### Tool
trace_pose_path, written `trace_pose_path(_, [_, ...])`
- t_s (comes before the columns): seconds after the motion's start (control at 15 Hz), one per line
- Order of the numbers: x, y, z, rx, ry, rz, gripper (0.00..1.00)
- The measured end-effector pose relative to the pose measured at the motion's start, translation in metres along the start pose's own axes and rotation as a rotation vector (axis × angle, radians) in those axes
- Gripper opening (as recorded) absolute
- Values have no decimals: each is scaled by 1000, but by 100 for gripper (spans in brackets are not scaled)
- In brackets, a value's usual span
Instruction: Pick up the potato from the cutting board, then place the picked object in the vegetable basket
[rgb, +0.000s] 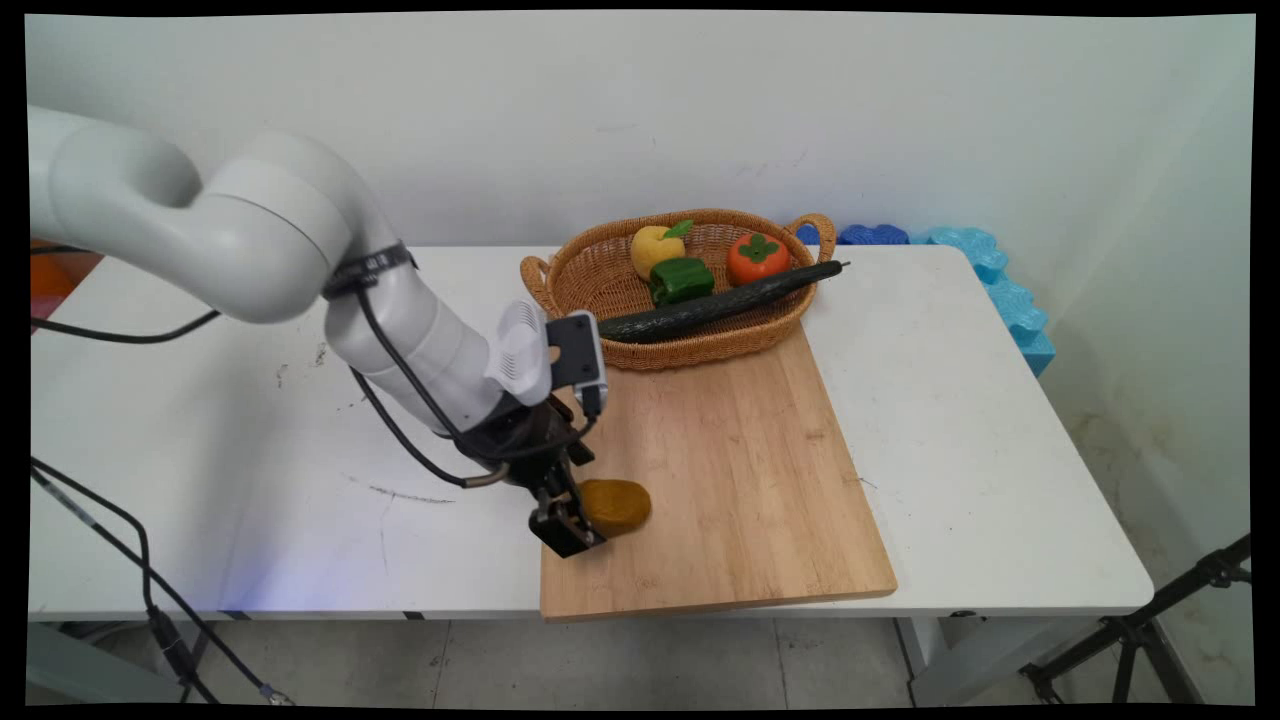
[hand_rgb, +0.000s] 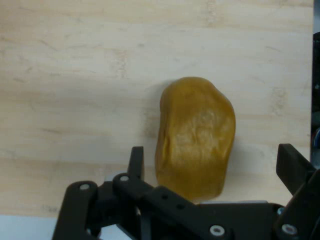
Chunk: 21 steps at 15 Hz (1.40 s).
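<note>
Pincer spread wide, released, straddling brown potato lying on wooden cutting board, lower centre of frame. Wicker basket with vegetables seen beyond board on white tabletop.

The white table carries a wooden cutting board and a wicker basket

The cutting board lies bare right of the potato. The basket with its overhanging cucumber blocks the board's far end.
</note>
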<state>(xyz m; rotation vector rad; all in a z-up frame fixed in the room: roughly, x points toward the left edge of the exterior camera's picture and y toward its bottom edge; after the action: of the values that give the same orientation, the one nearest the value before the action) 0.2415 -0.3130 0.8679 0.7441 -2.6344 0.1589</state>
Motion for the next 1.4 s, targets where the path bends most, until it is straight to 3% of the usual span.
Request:
trace_pose_path(0.4, [5,1,22,7,-2,5,100])
trace_pose_path(0.47, [6,1,24,8,-2,6,0])
trace_pose_path(0.87, [6,1,19,5,9,22,0])
trace_pose_path(1.4, [28,-11,-66,-22,62,10,0])
